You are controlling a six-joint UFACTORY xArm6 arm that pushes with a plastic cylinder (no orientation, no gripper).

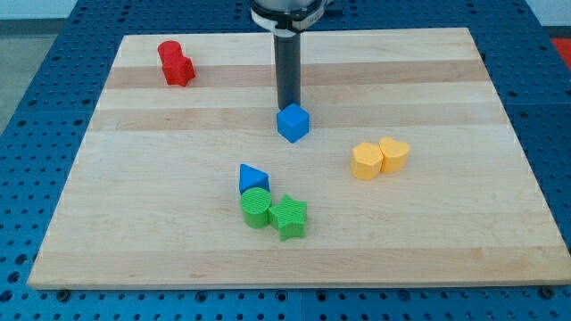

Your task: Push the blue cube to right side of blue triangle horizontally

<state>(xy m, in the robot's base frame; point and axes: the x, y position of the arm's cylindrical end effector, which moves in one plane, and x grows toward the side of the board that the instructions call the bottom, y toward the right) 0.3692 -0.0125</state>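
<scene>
Touching blue cube (293,123): my tip (287,108)

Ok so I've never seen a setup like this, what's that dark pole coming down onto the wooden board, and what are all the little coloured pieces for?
The dark pole is the end of a robot arm. It has no pincer, so nothing is held; its lower end, my tip, only slides across the board and nudges blocks along. There is one picture, from a single camera looking down at a slant on the wooden board.

Right now my tip sits just above the blue cube in the view, touching it or nearly so. Lower down lies the blue triangle, with a green cylinder and a green star packed against it. Two yellow blocks sit side by side at the view's right, and red blocks at the top left. The job is pushing the cube to the triangle's right.
</scene>
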